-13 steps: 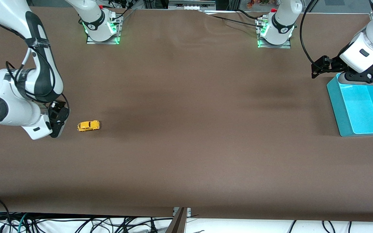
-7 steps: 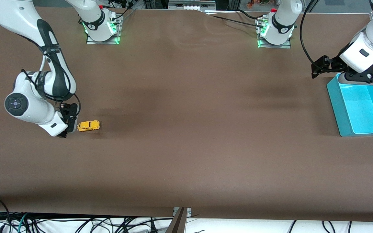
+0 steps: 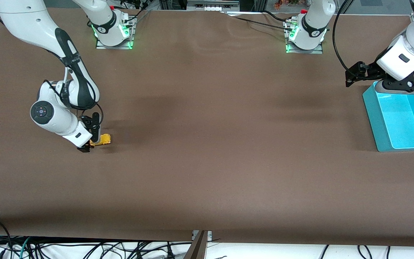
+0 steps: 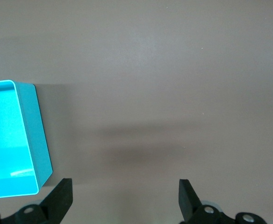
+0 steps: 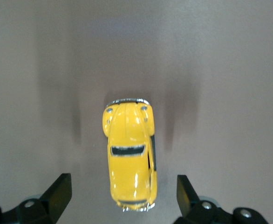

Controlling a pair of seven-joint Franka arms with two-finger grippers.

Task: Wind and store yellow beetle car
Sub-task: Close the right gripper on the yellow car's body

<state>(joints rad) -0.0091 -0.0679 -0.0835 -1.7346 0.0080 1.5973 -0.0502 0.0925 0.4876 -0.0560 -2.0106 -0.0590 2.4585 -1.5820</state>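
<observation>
The yellow beetle car [image 3: 103,139] stands on its wheels on the brown table toward the right arm's end. My right gripper [image 3: 87,145] is low over the car's end and hides part of it. In the right wrist view the car [image 5: 130,156] lies lengthwise between the open fingers, one fingertip [image 5: 58,192] on each side, with gaps on both sides. My left gripper [image 3: 352,76] is open and empty, waiting in the air beside the teal bin [image 3: 374,115]. The bin also shows in the left wrist view [image 4: 33,135].
The teal bin stands at the left arm's end of the table and has nothing in it. Both arm bases [image 3: 113,34] stand along the table's edge farthest from the front camera. Cables hang below the table's near edge.
My right gripper has moved along the table toward the car and now straddles its end. The car and the left arm have not moved.
</observation>
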